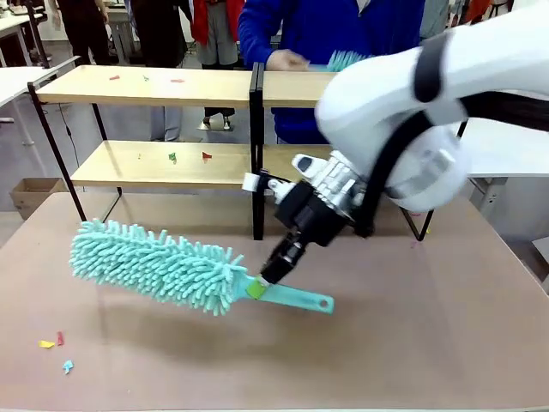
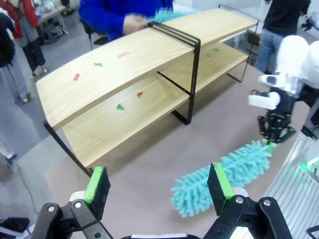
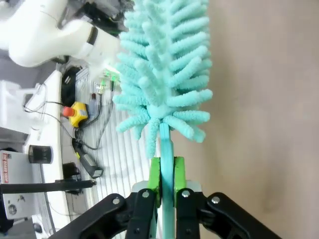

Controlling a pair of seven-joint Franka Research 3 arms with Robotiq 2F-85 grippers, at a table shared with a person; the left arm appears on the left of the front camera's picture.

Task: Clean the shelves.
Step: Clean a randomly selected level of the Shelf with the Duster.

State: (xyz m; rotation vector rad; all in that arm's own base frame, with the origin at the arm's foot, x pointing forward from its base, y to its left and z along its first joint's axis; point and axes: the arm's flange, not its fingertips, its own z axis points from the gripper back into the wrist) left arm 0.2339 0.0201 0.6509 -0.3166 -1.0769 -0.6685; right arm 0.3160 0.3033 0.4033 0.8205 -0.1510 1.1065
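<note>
Nearest us, our left pincer (image 2: 158,185) hangs above the bench (image 2: 149,159) with its green pads spread wide, holding nothing. Our right pincer (image 1: 264,280) is pinching the flat handle (image 1: 296,298) of a teal duster (image 1: 159,262). Its fluffy head lies low at the bench, in front of the shelves (image 1: 171,86); we cannot tell whether it touches. The shelves stand on the bench's far part. Small red and green scraps (image 1: 189,156) dot both boards, and a few more lie near the bench's front left corner. A person's hand (image 1: 287,60) holds a second teal duster (image 1: 347,58) at the top board's far edge.
</note>
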